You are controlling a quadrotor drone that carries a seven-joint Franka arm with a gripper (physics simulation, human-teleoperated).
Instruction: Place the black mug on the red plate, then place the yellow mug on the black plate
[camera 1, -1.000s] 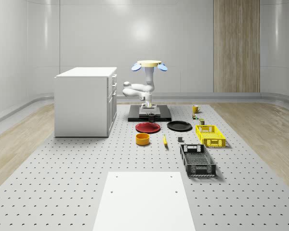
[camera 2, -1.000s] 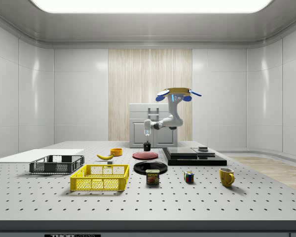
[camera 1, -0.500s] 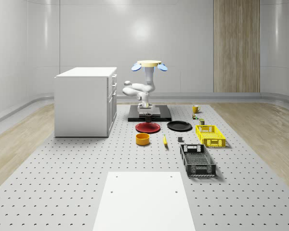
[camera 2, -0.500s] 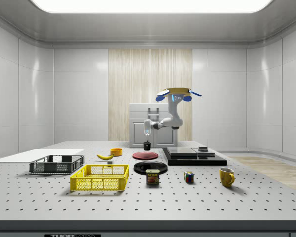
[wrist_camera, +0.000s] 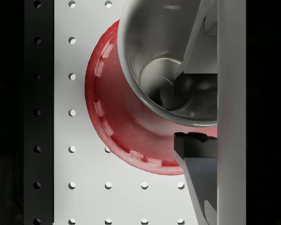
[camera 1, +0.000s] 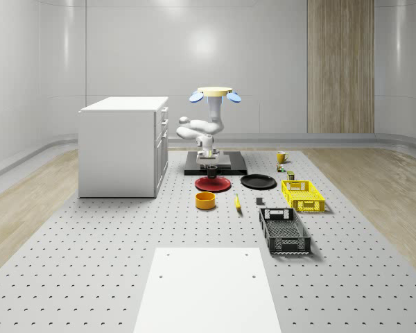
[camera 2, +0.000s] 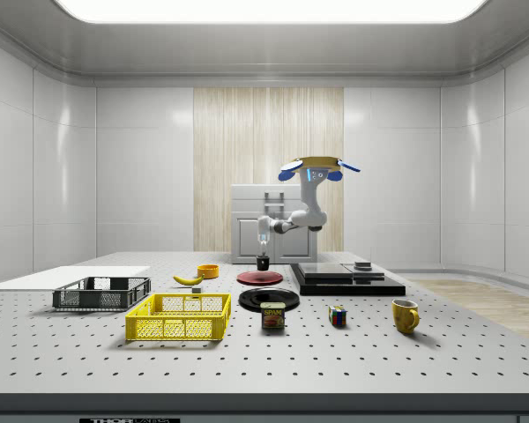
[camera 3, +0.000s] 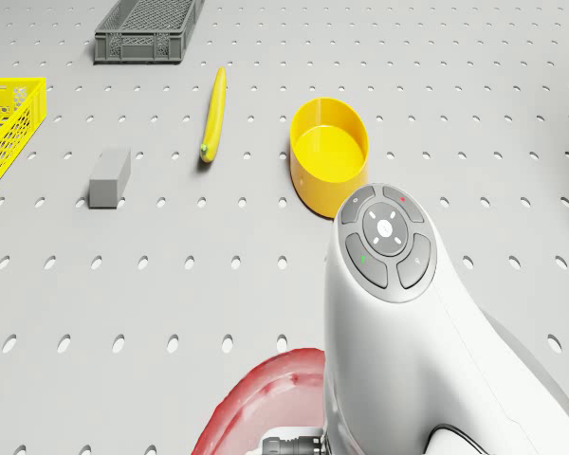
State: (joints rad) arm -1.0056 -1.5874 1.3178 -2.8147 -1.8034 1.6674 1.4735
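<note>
Drone (camera 1: 215, 93) hovers behind red plate (camera 1: 213, 184); tool (wrist_camera: 195, 106) pinches black mug (camera 1: 211, 171) by its wall, above plate for release.

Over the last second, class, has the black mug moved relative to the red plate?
Yes. In the whole-scene view the black mug, held by the end effector, has shifted from the dark platform side towards that view's left, over the red plate.

Even, bright light fell from a ceiling panel (camera 2: 264, 9) (side view), leaving soft sheen on the walls and faint shadows beneath objects.
</note>
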